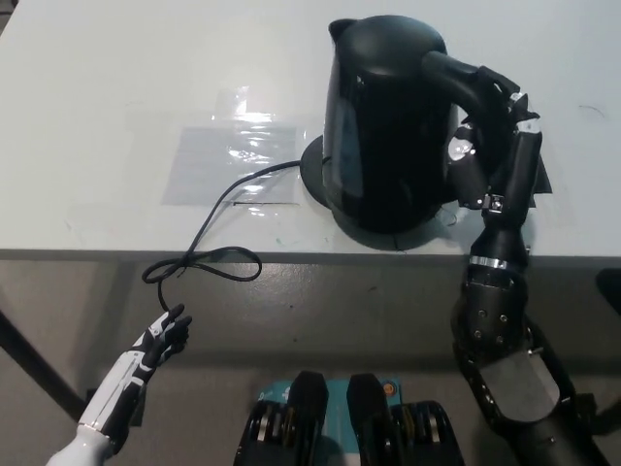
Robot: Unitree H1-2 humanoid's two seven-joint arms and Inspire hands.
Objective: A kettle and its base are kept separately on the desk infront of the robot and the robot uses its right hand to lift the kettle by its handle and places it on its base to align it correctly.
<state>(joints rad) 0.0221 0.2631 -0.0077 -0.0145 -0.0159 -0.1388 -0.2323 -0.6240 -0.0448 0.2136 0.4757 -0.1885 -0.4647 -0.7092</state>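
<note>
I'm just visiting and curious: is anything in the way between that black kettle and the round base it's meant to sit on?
Nothing visible. The right hand holds the kettle by its handle over the base, whose left edge shows beside it.

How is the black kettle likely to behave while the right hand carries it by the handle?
The kettle is tall with its handle out to one side, so it will probably swing or tilt in the right hand. Its glossy shell looks rigid and possibly slippery. It sits off-centre over the base, so it may rock if released. The left hand hangs below the table.
</note>
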